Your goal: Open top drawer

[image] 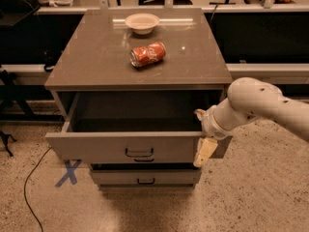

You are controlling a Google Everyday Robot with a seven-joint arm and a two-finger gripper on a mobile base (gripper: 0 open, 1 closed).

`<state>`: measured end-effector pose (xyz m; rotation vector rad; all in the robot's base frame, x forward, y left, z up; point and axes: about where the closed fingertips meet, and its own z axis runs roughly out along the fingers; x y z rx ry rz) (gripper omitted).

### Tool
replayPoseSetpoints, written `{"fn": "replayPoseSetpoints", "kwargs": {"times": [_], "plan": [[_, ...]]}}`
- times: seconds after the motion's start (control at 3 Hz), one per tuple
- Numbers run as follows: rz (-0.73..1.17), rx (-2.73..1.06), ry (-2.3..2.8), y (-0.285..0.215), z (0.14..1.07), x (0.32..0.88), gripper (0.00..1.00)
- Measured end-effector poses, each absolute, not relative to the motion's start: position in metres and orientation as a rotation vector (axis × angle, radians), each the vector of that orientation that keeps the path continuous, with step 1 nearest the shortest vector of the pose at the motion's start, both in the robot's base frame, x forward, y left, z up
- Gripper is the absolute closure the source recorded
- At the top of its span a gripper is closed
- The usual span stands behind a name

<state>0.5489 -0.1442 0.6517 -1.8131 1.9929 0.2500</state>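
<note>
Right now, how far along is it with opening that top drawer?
Mostly done, it seems: the top drawer stands well out from the cabinet, its dark inside exposed. The gripper hangs at the right end of the drawer front, away from the black handle. Probably only backing the arm off remains.

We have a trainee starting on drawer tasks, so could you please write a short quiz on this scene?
1. True or false: the top drawer is pulled out.
2. The gripper is at which part of that drawer's front? A) left end B) middle C) right end
3. Fill in: on the cabinet top, the can lies on its ____, apart from the bowl.

Key: 1 true; 2 C; 3 side.
</note>
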Motion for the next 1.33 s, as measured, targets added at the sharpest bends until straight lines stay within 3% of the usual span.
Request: {"fn": "replayPoseSetpoints", "kwargs": {"times": [0.33,0.67,1.0,1.33], "plan": [[0.246,-1.848,1.991,-0.144,0.644,0.549,0.00],[0.204,-1.871,1.998,-0.142,0.642,0.545,0.15],[0.162,-1.881,2.013,-0.144,0.644,0.536,0.38],[0.195,-1.851,2.013,-0.154,0.646,0.521,0.69]]}}
